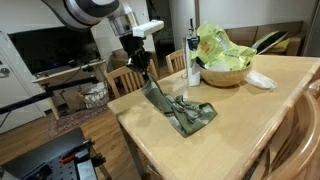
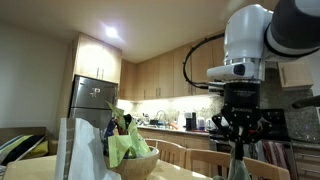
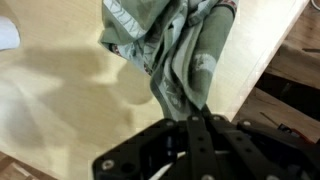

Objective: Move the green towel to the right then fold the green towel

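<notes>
Corner of green towel point(image 1: 186, 113) inside claw point(image 1: 146, 76)

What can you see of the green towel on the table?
The green towel is soft olive cloth with a paler speckled panel. One end is pinched in the shut gripper and lifted, so it stretches up at a slant; the rest lies crumpled on the wooden table, near its edge.

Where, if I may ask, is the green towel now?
In an exterior view, the green towel lies before the bowl, one end pinched in the claw.
</notes>
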